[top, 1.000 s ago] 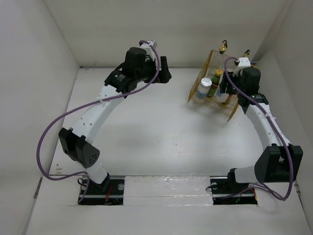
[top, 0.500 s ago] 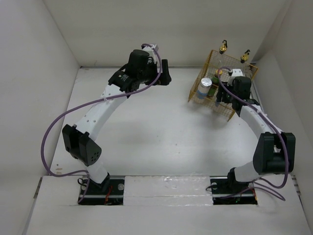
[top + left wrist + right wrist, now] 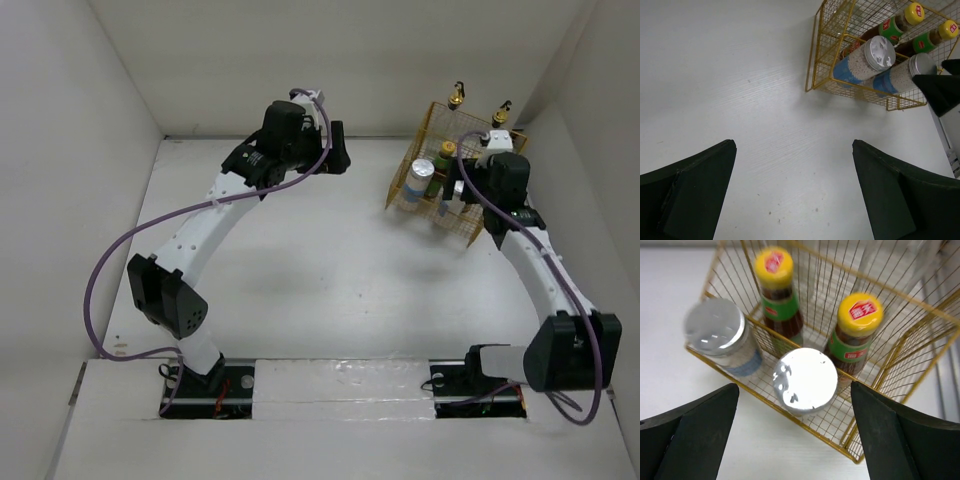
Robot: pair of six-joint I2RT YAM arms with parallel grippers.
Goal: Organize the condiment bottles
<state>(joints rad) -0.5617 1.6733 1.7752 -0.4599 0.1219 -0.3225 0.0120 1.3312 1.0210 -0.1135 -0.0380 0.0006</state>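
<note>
A gold wire basket (image 3: 480,228) stands at the back right. Two tall clear bottles with gold caps (image 3: 457,97) (image 3: 503,110) stand at its far side. In the right wrist view it holds two dark bottles with yellow caps and green labels (image 3: 774,270) (image 3: 859,315) and two silver-lidded, blue-labelled bottles (image 3: 715,325) (image 3: 806,380). My right gripper (image 3: 794,385) is open above the nearer silver-lidded bottle, not touching it. My left gripper (image 3: 793,142) is open and empty over bare table, left of the basket (image 3: 815,60).
White walls close the table at the back and on both sides; the basket sits near the right wall. My right gripper's finger (image 3: 940,90) shows beside the basket in the left wrist view. Purple cables loop along both arms.
My right wrist has shifted over the basket and ended close to where it started. My left arm moved slightly right at first, then stayed still.
</note>
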